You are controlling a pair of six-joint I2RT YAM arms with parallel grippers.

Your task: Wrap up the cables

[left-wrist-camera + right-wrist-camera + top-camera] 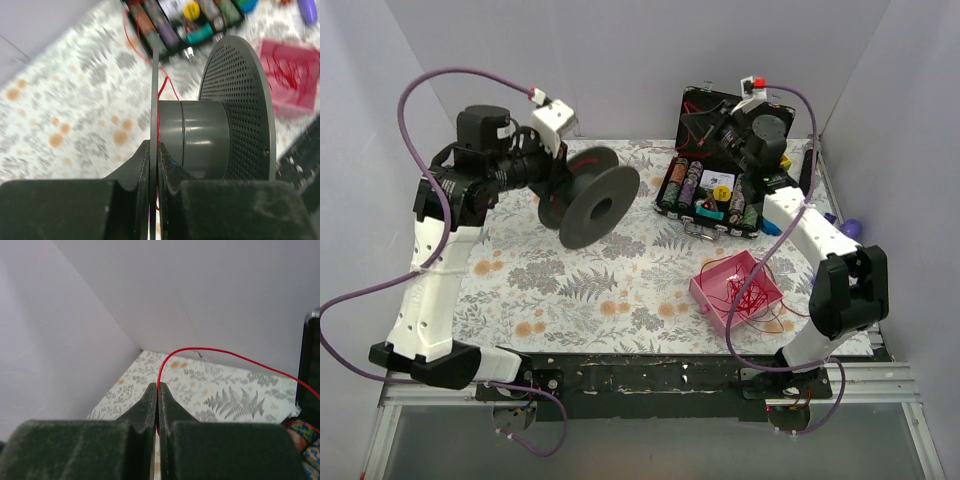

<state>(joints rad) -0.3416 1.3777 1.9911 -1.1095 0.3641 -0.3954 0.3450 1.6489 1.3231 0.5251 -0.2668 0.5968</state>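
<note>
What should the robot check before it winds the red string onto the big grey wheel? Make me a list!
1. Left end effector clamped on the dark grey plastic spool by its flange: ok.
2. Right end effector pinching the thin red wire: ok.
3. Wire reaches the spool's hub: ok.
4. Wire fastened to the hub: cannot tell.
5. Spare wire in the pink square tray untangled: not ok, it lies in a loopy heap.
</note>
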